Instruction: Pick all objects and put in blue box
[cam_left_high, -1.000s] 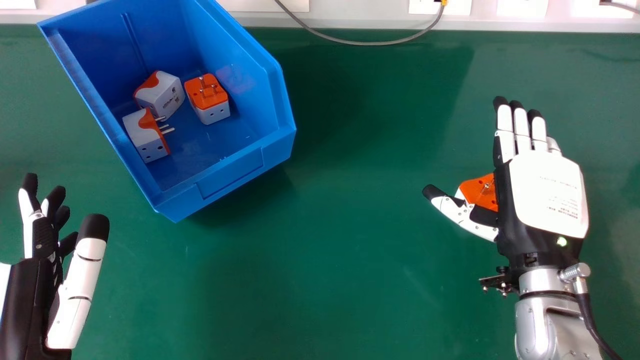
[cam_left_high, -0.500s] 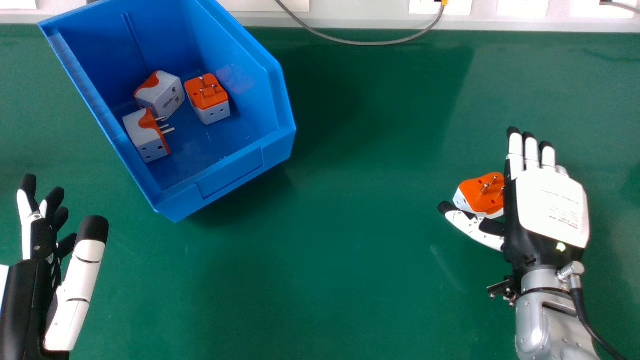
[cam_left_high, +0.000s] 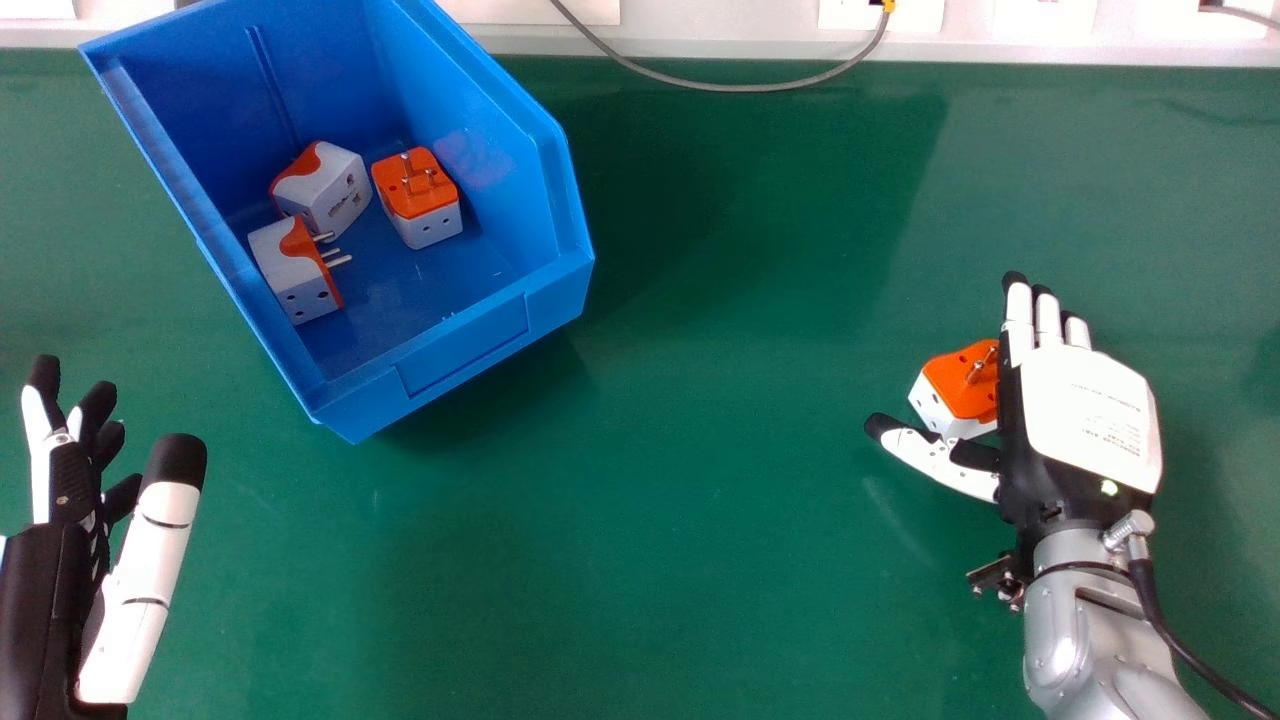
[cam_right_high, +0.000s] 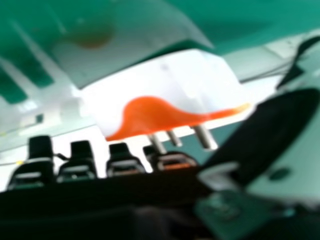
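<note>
Moved since the earlier frames: the right hand (cam_left_high: 1088, 420), drawn back from the desk's far edge, with a slight late shift leftward; the left hand (cam_left_high: 145, 565), eased a little toward the desk's left side. Turned slightly: the loose adapter (cam_left_high: 955, 392). Unmoved: the box's contents.

Right hand: wide, fingers extended, thumb spread out to the left; nothing grasped. Its palm faced down above the right part of the desk (cam_left_high: 650, 450).

Left hand: wide, fingers relaxed, thumb upright and apart from them; empty, over the desk's left part, nearer than the box.

Loose adapter, one: white body, orange pin face turned up. It lay on the right part of the desk, between the right hand's thumb and fingers, partly covered by that hand; contact could not be told. In the right hand view its metal pins showed beside the fingertips.

Blue box (cam_left_high: 470, 345): open-topped, set askew at the desk's far edge, left part. Contents, three adapters of the same white and orange: one (cam_left_high: 418, 200) with pins up, nearest the box's right wall; one (cam_left_high: 295, 272) by the left wall, pins pointing right; one (cam_left_high: 325, 190) just behind it, tilted.

Grey cable (cam_left_high: 740, 87): one, looped over the desk's far edge, right of the box.
</note>
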